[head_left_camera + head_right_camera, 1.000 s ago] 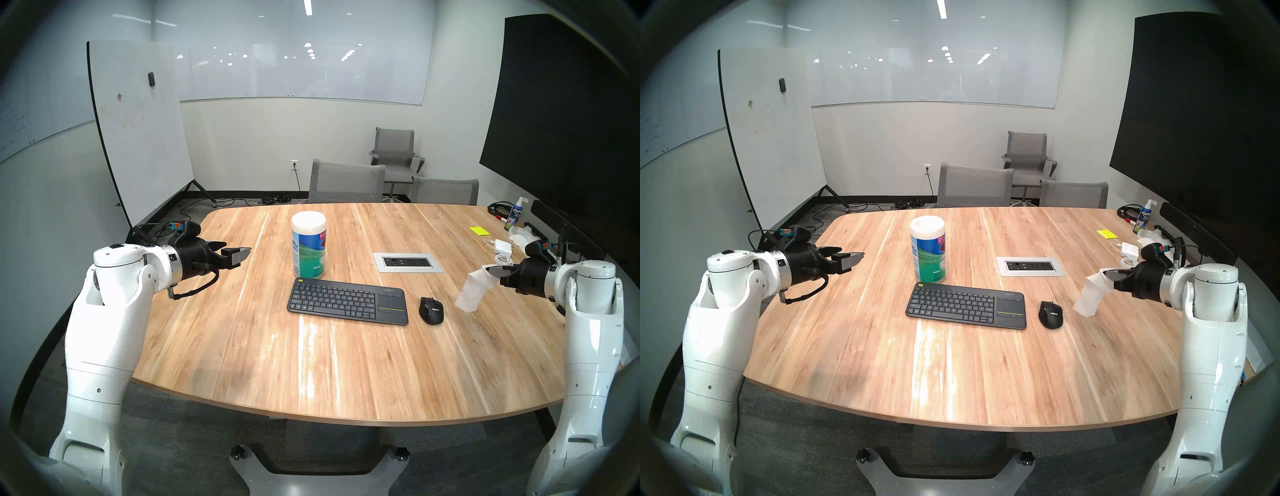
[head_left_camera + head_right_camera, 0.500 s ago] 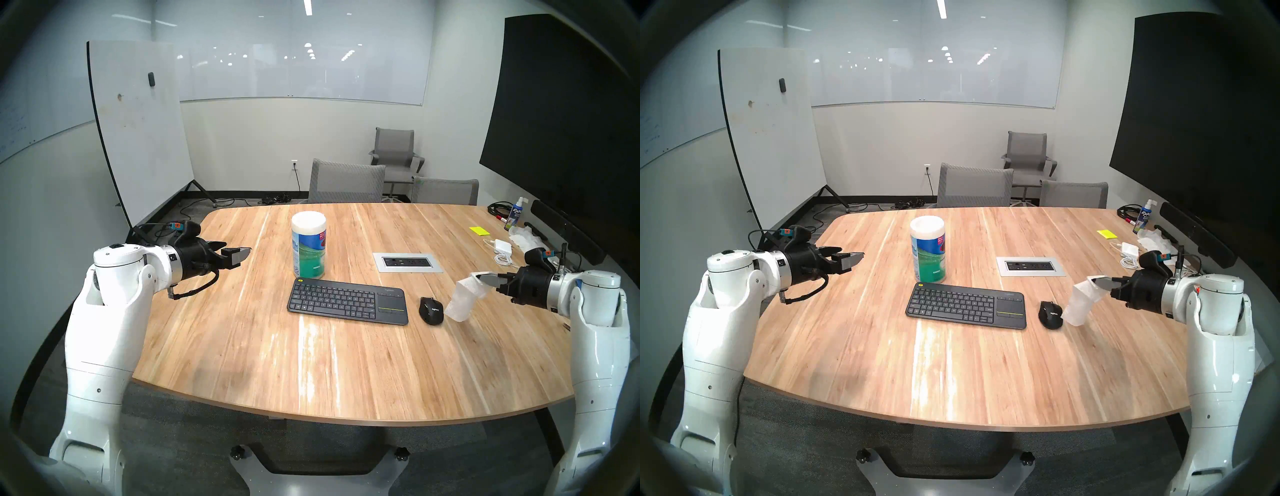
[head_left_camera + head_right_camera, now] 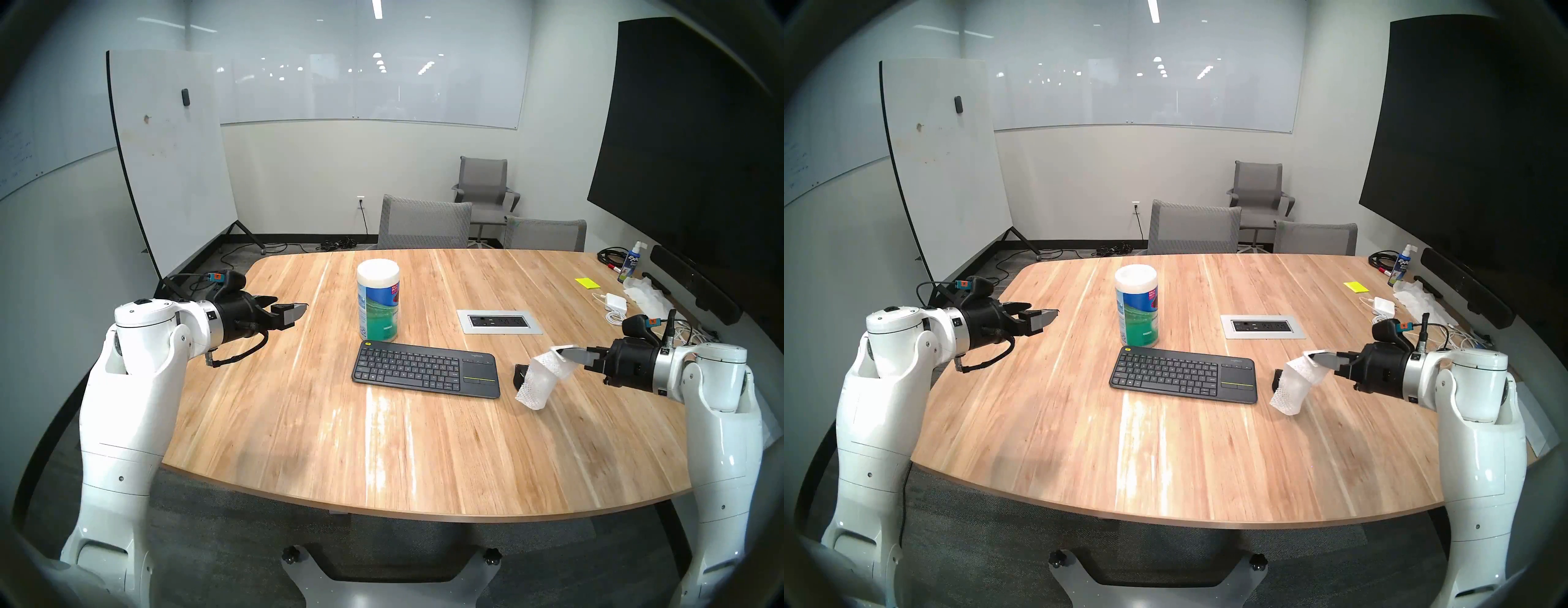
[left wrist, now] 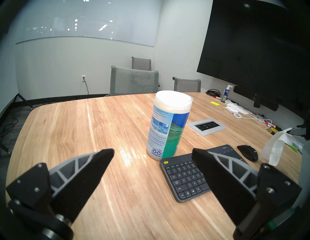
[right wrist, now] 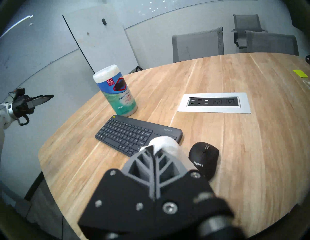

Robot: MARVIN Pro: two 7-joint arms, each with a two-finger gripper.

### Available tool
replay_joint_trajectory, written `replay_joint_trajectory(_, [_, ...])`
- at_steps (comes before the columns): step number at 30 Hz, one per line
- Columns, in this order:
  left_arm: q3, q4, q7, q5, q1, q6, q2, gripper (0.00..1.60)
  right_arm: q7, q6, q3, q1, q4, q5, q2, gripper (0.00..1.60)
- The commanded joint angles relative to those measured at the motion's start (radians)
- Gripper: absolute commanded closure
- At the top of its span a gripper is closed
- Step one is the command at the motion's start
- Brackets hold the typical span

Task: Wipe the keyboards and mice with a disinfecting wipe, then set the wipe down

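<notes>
your wipe (image 3: 538, 380) hangs clamped in the right gripper (image 3: 568, 353), draped in front of the mouse (image 5: 203, 157), just right of the keyboard (image 3: 426, 369). bare table (image 3: 382, 458) lies toward you. the left gripper (image 4: 152, 155), fingers apart, hovers level by the left edge.

An office meeting room is shown; a wooden table (image 3: 382, 424) with rounded corners fills the middle; grey mesh chairs (image 3: 424, 223) are drawn up at its far edge; a power panel (image 3: 499, 321) is set into the top; a glass board (image 3: 373, 85) is mounted on the far wall; a whiteboard (image 3: 169, 157) is propped at the left; a dark screen (image 3: 687, 140) is hung at the right.
</notes>
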Motion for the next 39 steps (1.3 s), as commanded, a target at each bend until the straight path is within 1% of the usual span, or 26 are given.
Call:
replay_joint_trajectory(1, [-0.003, -0.024, 0.001, -0.002, -0.013, -0.003, -0.002, 0.0, -0.002, -0.042, -0.011, 0.04, -0.02, 0.031, -0.064, 1.6])
replay_joint_trajectory(3, [-0.003, -0.024, 0.001, -0.002, -0.013, -0.003, -0.002, 0.0, -0.03, -0.051, -0.017, 0.049, -0.019, 0.022, -0.088, 1.6])
replay_joint_trajectory(6, [-0.003, -0.024, 0.001, -0.002, -0.013, -0.003, -0.002, 0.0, -0.065, -0.089, -0.022, 0.064, -0.007, 0.008, -0.124, 1.6])
replay_joint_trajectory(8, [-0.003, -0.024, 0.001, -0.002, -0.013, -0.003, -0.002, 0.0, -0.082, -0.114, -0.025, 0.07, 0.002, 0.004, -0.138, 1.6])
replay_joint_trajectory(11, [-0.003, -0.024, 0.001, -0.002, -0.012, -0.003, -0.002, 0.0, -0.102, -0.139, -0.029, 0.074, 0.011, -0.001, -0.144, 1.6])
replay_joint_trajectory(15, [-0.003, -0.024, 0.002, -0.002, -0.012, -0.003, -0.002, 0.0, -0.107, -0.177, -0.042, 0.078, 0.039, -0.006, -0.134, 1.6])
replay_joint_trajectory(20, [-0.003, -0.024, 0.002, -0.002, -0.012, -0.003, -0.002, 0.0, -0.087, -0.238, -0.042, 0.075, 0.07, -0.004, -0.125, 1.6])
replay_joint_trajectory(23, [-0.003, -0.024, 0.002, -0.002, -0.012, -0.003, -0.002, 0.0, -0.072, -0.257, -0.038, 0.071, 0.081, 0.001, -0.116, 1.6])
replay_joint_trajectory(28, [-0.003, -0.024, 0.002, -0.002, -0.012, -0.003, -0.002, 0.0, -0.043, -0.276, -0.027, 0.068, 0.095, 0.009, -0.106, 1.6])
replay_joint_trajectory(33, [-0.003, -0.024, 0.002, -0.002, -0.012, -0.003, -0.002, 0.0, -0.021, -0.276, -0.021, 0.068, 0.103, 0.013, -0.098, 1.6])
replay_joint_trajectory(39, [-0.003, -0.025, 0.002, -0.002, -0.012, -0.003, -0.002, 0.0, -0.003, -0.289, -0.023, 0.058, 0.117, 0.001, -0.087, 1.6])
